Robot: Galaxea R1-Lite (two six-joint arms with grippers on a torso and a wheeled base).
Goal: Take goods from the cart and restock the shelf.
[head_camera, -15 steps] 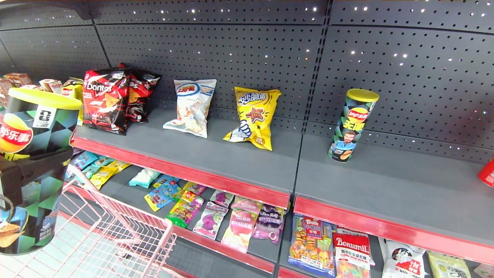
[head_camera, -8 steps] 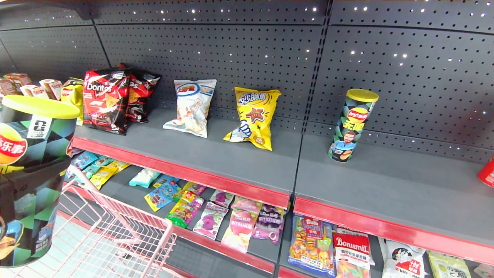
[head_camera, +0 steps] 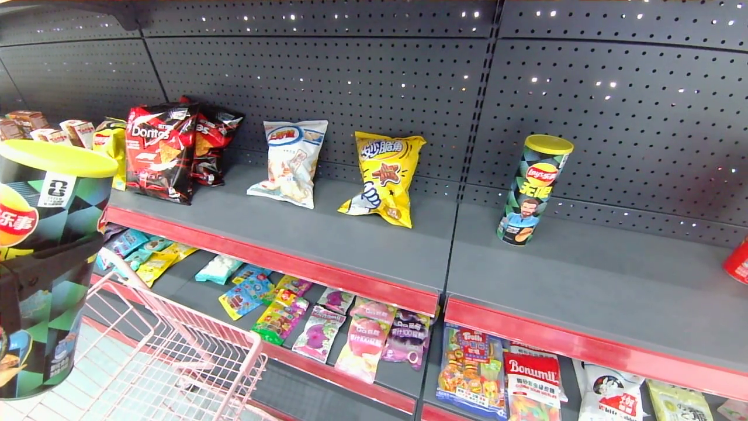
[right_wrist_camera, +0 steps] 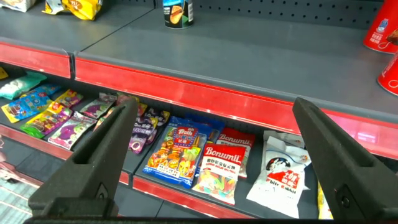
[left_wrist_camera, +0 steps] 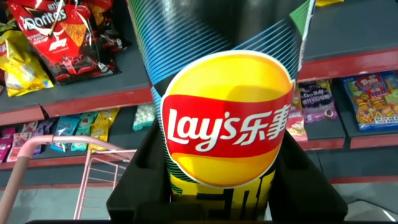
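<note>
A tall chip can (head_camera: 49, 245) with a yellow lid and a black-green pattern hangs at the far left of the head view, above the pink wire cart (head_camera: 175, 362). My left gripper (head_camera: 35, 269) is shut on it; a black finger crosses its middle. In the left wrist view the can (left_wrist_camera: 227, 118) stands upright between the fingers (left_wrist_camera: 140, 183). A matching can (head_camera: 533, 190) stands on the grey shelf (head_camera: 362, 240), right of the divider. My right gripper (right_wrist_camera: 217, 149) is open and holds nothing, in front of the shelf's red edge (right_wrist_camera: 205, 93).
Chip bags stand along the shelf's back: red-black ones (head_camera: 160, 149), a white one (head_camera: 289, 161), a yellow one (head_camera: 385, 175). A red container (head_camera: 737, 262) sits at the far right. Candy packs (head_camera: 327, 321) fill the lower shelf. Bare shelf lies around the standing can.
The held can has shifted a little to the left and down in the head view. The shelf goods and the cart have not moved.
</note>
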